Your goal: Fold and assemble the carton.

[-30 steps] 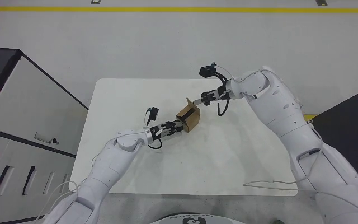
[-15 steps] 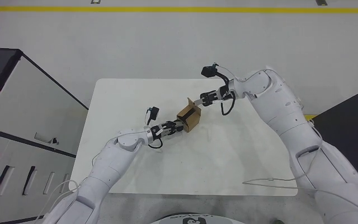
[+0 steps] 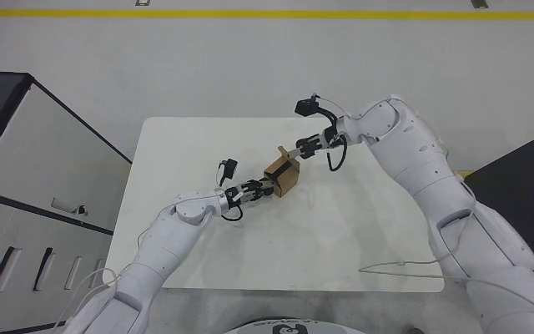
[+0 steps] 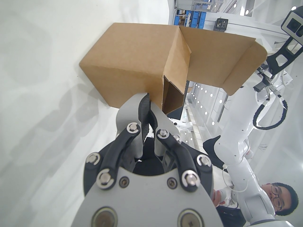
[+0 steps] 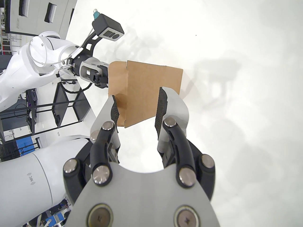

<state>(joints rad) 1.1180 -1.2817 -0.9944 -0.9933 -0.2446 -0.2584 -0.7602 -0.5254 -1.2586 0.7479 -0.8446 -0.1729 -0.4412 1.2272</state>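
Note:
A brown carton [image 3: 283, 176] stands near the middle of the white table [image 3: 350, 242], partly folded, with a flap [image 4: 236, 55] raised on its far side. My left gripper [image 3: 266, 189] is at the carton's near lower corner, shut on the edge of a side wall [image 4: 148, 101]. My right gripper [image 3: 299, 152] is at the raised flap on the opposite side. It is open, its fingers [image 5: 163, 100] straddle the carton [image 5: 146, 88], and the flap's corner lies between them. The left gripper [image 5: 101, 76] grips the carton's far end in the right wrist view.
A dark-topped grey cabinet [image 3: 33, 159] stands to the left of the table. The tabletop around the carton is bare, with wide room toward the front and right edges.
My right gripper has shifted slightly toward the carton's raised flap, and the carton has not turned. The left gripper keeps its hold in the same place.

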